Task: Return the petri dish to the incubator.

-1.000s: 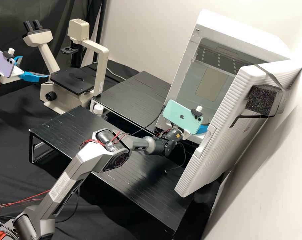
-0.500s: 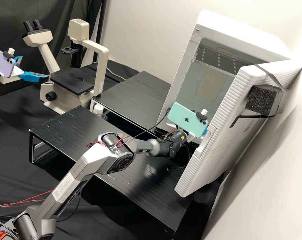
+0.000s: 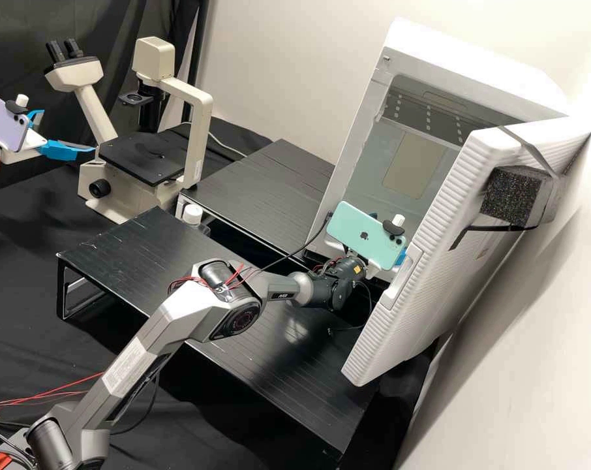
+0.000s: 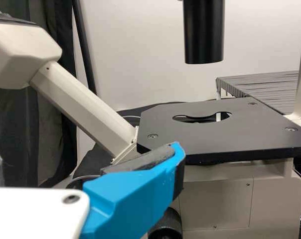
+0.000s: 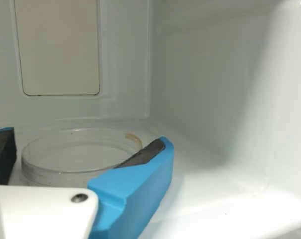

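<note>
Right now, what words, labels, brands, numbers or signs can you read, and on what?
None I can quote.
Right arm: pale label, dark nameplate, yellow sticker, all too small to read.
Microscope: tiny label, too small.
Incubator door: faint sticker, too small.
Mint phone, purple phone: a logo each, no words made out.

Incubator open, door alongside
</note>
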Robot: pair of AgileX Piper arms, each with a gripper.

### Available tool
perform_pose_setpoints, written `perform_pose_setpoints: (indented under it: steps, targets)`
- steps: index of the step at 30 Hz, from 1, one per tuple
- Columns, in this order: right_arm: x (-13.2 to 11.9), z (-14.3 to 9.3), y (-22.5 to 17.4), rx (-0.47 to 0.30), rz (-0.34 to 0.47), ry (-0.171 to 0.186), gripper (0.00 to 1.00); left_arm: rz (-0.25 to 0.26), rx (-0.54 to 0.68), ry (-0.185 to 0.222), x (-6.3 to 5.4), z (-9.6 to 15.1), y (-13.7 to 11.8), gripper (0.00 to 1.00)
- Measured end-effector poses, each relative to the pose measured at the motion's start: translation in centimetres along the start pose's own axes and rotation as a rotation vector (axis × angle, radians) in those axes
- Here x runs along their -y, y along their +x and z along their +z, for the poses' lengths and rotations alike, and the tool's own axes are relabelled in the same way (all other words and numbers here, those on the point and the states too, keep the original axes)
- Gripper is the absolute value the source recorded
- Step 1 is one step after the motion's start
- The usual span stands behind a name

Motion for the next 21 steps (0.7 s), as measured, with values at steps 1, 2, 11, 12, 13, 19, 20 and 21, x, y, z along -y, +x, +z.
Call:
perform_pose_setpoints:
  steps: [1,2,11,12,13,19,20,21]
  targets:
    - [0.1,0.0,0.0,0.002,-0.001,0.003,1.0,0.0,0.0,0.0,0.0,0.0,0.0,1.0]
    - [0.2,0.2,-0.1,0.003,-0.005,0.004,1.0,0.0,0.0,0.0,0.0,0.0,0.0,1.0]
    - [-0.1,0.2,-2.3,-0.036,-0.006,0.042,1.0,0.0,0.0,0.0,0.0,0.0,0.0,1.0]
    - [-0.2,0.2,-2.6,-0.038,-0.003,0.048,1.0,0.0,0.0,0.0,0.0,0.0,0.0,1.0]
    - [-0.6,0.3,-3.1,-0.042,0.002,0.053,1.0,0.0,0.0,0.0,0.0,0.0,0.0,1.0]
    - [-1.8,0.9,-6.2,-0.043,0.038,0.095,1.0,0.0,0.0,0.0,0.0,0.0,0.0,1.0]
    - [-2.1,1.0,-6.9,-0.036,0.055,0.109,1.0,0.0,0.0,0.0,0.0,0.0,0.0,1.0]
    - [-2.2,1.0,-7.5,-0.031,0.069,0.115,1.0,0.0,0.0,0.0,0.0,0.0,0.0,1.0]
